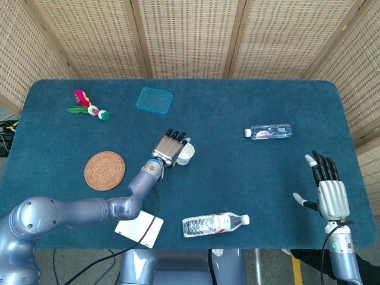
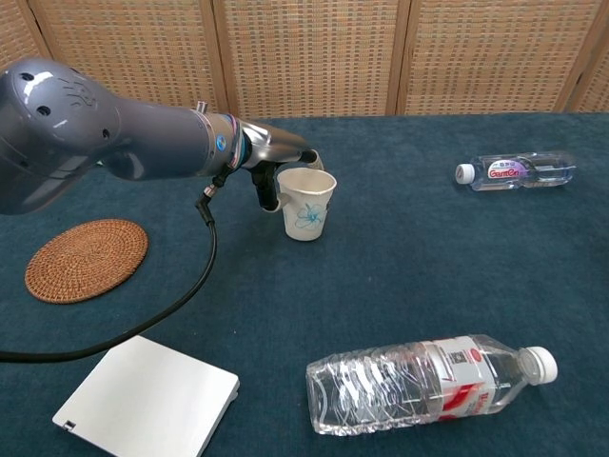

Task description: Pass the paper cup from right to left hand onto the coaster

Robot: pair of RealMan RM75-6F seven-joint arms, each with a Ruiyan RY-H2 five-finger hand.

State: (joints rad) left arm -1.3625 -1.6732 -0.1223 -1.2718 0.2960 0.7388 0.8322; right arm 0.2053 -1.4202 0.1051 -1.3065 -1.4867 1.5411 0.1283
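The paper cup (image 2: pixel 305 203) stands upright on the blue bench (image 1: pixel 237 196), near its middle, mouth up, with a blue flower print on its side. The left hand (image 1: pixel 170 148) is at the cup's left side: in the chest view the upper fingers (image 2: pixel 297 152) reach behind the far rim while the thumb (image 2: pixel 266 194) comes down against the cup's left wall. The fingers lie around the cup, and the cup's base appears to rest on the bench; whether the grip is firm cannot be told from either view. In the head view the hand covers the left part of the cup, leaving most of it visible. The woven coaster (image 1: pixel 104 170) lies flat to the left of the cup, well apart from it, with the left forearm passing beside it. The right hand (image 1: pixel 325 192) is at the far right edge of the bench, well apart from the cup, fingers spread wide and holding nothing. Other items on the bench: a small water bottle (image 1: pixel 269 131) on its side at the right, a larger clear bottle (image 2: pixel 428 381) on its side at the near edge, a white flat box (image 2: pixel 147 398), a teal square lid (image 1: pixel 154 100), and a colourful toy (image 1: pixel 89 104) at the far left.
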